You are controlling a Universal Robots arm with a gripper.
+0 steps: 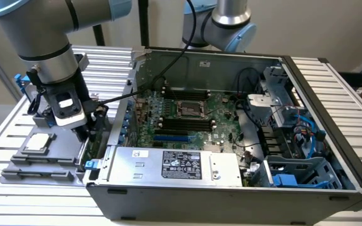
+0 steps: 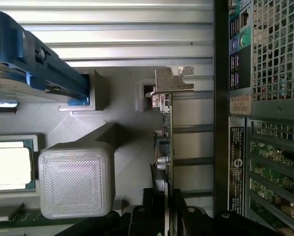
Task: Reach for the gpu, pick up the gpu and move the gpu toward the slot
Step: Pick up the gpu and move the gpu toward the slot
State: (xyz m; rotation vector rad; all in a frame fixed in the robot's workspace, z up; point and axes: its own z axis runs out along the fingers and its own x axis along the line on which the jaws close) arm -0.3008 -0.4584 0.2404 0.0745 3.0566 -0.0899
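The gpu [image 2: 164, 140] stands on edge in a grey holder [image 1: 43, 162] beside the open computer case [image 1: 231, 193]. It is a thin green card with a silver bracket [image 2: 172, 81] at its far end. My gripper [image 2: 164, 216] has its black fingers [image 2: 148, 211] pressed on either side of the card's near end, shut on it. In the exterior view the gripper [image 1: 88, 134] reaches down over the gpu [image 1: 94, 147], just outside the case wall at the exterior view's left. A blue slot [image 1: 171, 139] lies on the motherboard inside the case.
A square silver chip [image 1: 37, 141] and a grey block [image 2: 75, 179] sit on the holder. A hard drive in a blue frame [image 2: 29, 69] stands behind them. The power supply [image 1: 175, 165] fills the case's front corner. A second arm [image 1: 228, 23] stands behind the case.
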